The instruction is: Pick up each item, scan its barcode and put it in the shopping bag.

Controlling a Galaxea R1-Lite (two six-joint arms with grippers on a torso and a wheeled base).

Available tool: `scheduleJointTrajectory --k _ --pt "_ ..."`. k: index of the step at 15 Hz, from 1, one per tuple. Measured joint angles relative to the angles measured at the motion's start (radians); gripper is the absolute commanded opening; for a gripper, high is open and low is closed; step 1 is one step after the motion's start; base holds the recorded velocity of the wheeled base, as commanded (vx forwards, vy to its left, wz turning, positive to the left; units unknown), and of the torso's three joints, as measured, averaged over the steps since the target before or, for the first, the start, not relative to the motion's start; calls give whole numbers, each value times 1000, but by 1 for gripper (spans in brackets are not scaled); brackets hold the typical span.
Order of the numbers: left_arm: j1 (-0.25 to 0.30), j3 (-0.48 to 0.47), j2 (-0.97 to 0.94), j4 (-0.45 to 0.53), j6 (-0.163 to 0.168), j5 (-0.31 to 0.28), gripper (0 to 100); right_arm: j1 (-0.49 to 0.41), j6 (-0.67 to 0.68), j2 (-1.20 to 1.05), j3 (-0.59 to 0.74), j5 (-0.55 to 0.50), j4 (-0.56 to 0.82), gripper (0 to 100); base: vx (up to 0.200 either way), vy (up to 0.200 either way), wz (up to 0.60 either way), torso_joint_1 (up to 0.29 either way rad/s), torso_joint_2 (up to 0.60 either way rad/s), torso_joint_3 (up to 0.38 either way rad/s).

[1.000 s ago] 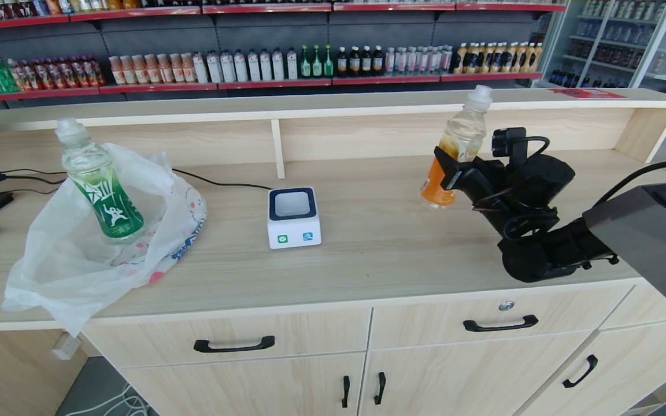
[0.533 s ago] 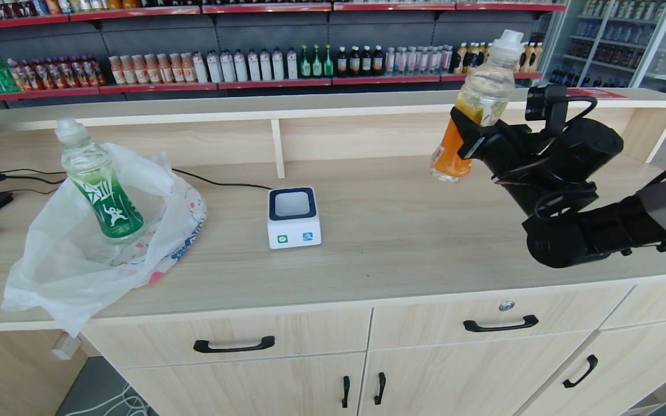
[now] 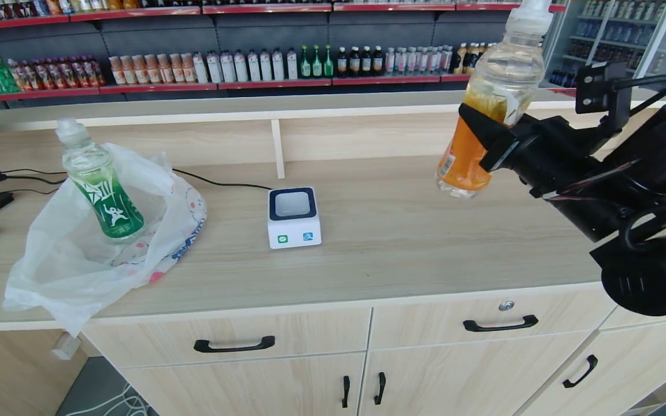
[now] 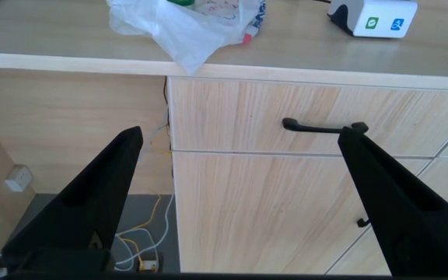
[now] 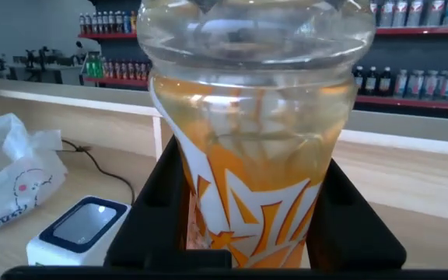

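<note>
Right gripper (image 3: 485, 130) is clamped on the orange bottle (image 3: 463, 160), one finger on each side of its middle; in the right wrist view the two dark fingers (image 5: 158, 210) press against the label (image 5: 255, 225). This bottle hangs nearly upright, cap up and leaning slightly, above the counter (image 3: 396, 242) with its base clear of the wood. Left of this gripper and lower, the white scanner (image 3: 293, 216) sits on the counter, window facing up. Farther left lies the bag (image 3: 78, 248), crumpled open, with a green bottle (image 3: 102, 185) standing in it. Shelves (image 3: 275, 81) of drinks run behind the counter. Left gripper (image 4: 243, 202) sits low, in front of the drawers (image 4: 286, 109), fingers spread wide and holding nothing; bag and scanner lie above it on the counter edge.
</note>
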Motion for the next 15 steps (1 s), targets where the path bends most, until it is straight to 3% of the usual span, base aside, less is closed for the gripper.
scheduleJointTrajectory --k 6,9,12,15 --pt "1 0 0 0 1 0 100 217 93 -239 312 87 -24 0 0 0 0 0 0 0" --pt "0 0 0 0 1 0 100 339 217 -283 435 94 -170 0 0 0 0 0 0 0" --pt "0 0 0 0 2 -1 100 379 363 -285 568 94 -219 0 0 0 0 0 0 0" --pt "0 0 0 0 2 -1 100 399 484 -305 604 94 -226 0 0 0 0 0 0 0"
